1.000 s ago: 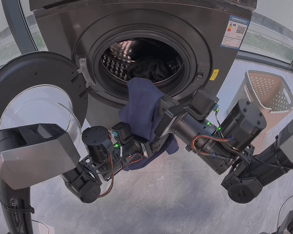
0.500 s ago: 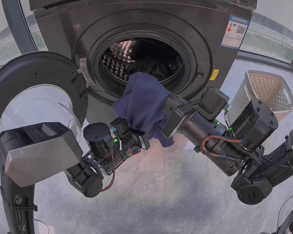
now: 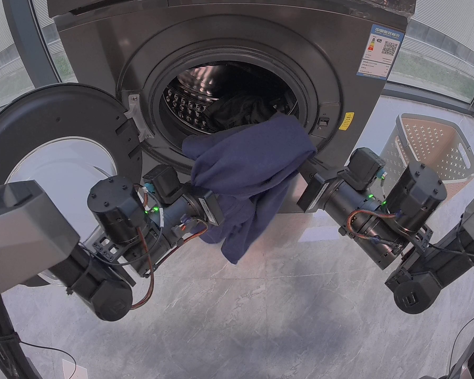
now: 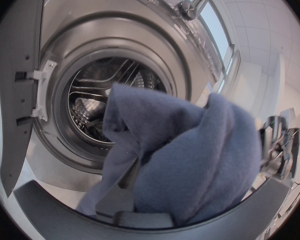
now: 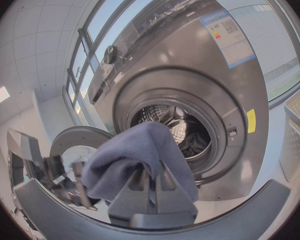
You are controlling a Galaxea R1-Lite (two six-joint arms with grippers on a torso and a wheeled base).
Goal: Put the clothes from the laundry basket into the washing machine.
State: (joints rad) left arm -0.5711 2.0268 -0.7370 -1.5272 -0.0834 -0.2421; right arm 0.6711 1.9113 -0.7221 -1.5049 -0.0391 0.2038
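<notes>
While the blue garment (image 3: 247, 169) hangs spread between both arms, I see it right in front of the washing machine (image 3: 237, 32), covering the port's rim from abt 4 to 7 o'clock. Whether it touches the rim, I can't tell. A loose tail droops toward the floor at 6 o'clock.

R gripper (image 5: 152, 180): jaws pressed together, pinching a fold of the garment. It sits at abt 4 o'clock of the port. L gripper (image 4: 125, 184) is at abt 7 o'clock of the port, under the cloth's other end. The cloth drapes over it, and its jaws are closed on the garment.

Inside the drum a dark heap of clothes (image 3: 237, 111) lies low, toward 6 o'clock, behind the garment's top edge.

The door (image 3: 58, 127) is swung wide open at 9 o'clock of the port, hinge side next to the opening. The laundry basket (image 3: 437, 148) stands on the floor at 3 o'clock of the machine, just beside its front corner, well apart from the garment.
</notes>
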